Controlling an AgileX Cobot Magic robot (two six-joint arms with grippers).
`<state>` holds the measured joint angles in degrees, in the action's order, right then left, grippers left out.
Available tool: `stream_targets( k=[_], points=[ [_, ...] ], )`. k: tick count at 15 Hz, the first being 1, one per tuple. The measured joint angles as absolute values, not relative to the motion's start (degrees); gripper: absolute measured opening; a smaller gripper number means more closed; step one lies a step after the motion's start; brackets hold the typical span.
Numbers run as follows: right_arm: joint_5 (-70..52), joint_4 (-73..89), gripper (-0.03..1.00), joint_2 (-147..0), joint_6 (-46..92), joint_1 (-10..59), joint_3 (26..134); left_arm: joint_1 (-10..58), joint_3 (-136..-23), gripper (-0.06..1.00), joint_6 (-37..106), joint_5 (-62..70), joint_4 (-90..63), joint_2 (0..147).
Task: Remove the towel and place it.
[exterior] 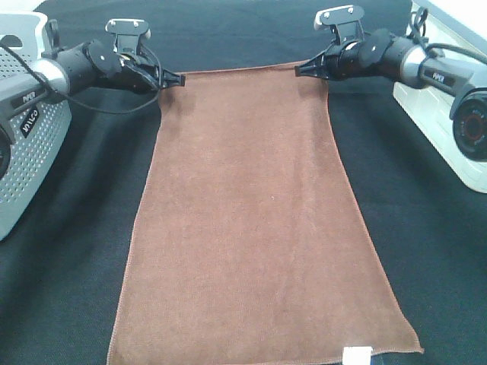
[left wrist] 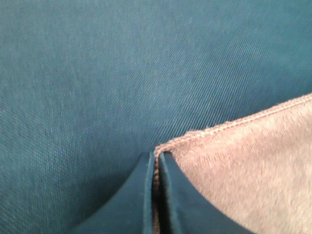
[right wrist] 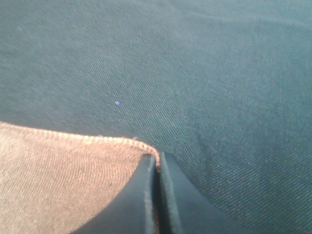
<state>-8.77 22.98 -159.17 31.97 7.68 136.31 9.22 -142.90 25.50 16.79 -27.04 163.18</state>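
A reddish-brown plush towel point(exterior: 259, 220) lies spread flat on a counter covered by a black cloth point(exterior: 68, 289), running lengthwise from the far side toward the camera. Its stitched hem shows along the edges, and a small white tag point(exterior: 358, 355) sits at the near right corner. The left claw point(exterior: 179, 79) is closed on the towel's far left corner, and the right claw point(exterior: 299, 69) is closed on the far right corner; each wrist view shows two dark fingers point(left wrist: 146, 195) pressed together with the hemmed corner pinched between them. A perforated white basket point(exterior: 30, 160) stands at the left edge, and a white box point(exterior: 426, 106) at the right edge.
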Motion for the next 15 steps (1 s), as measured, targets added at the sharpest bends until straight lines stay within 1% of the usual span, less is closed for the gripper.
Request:
stream_targets(
  k=[10, 11, 12, 13, 14, 15],
  points=[
    [-6.2, 26.4, 0.00, -163.2, 32.3, 7.7, 136.5, 10.5, -143.0, 0.00, 25.7, 12.7, -27.4, 166.3],
    [-6.2, 26.4, 0.03, -163.2, 32.3, 7.7, 136.5, 10.5, -143.0, 0.01, 25.7, 12.6, -27.4, 166.4],
    [-6.2, 26.4, 0.09, -163.2, 32.3, 7.7, 136.5, 10.5, -143.0, 0.05, 25.7, 12.6, -27.4, 166.4],
    [-6.4, 26.4, 0.19, -163.2, 32.3, 7.7, 136.5, 10.5, -143.0, 0.12, 25.7, 12.6, -27.4, 166.4],
    [-7.5, 26.4, 0.29, -163.2, 32.3, 7.7, 136.6, 10.5, -143.0, 0.23, 25.7, 12.6, -27.4, 166.4],
    [-9.2, 26.4, 0.37, -163.2, 32.3, 7.7, 136.8, 10.5, -143.0, 0.38, 25.7, 12.9, -27.4, 166.4]
  ],
)
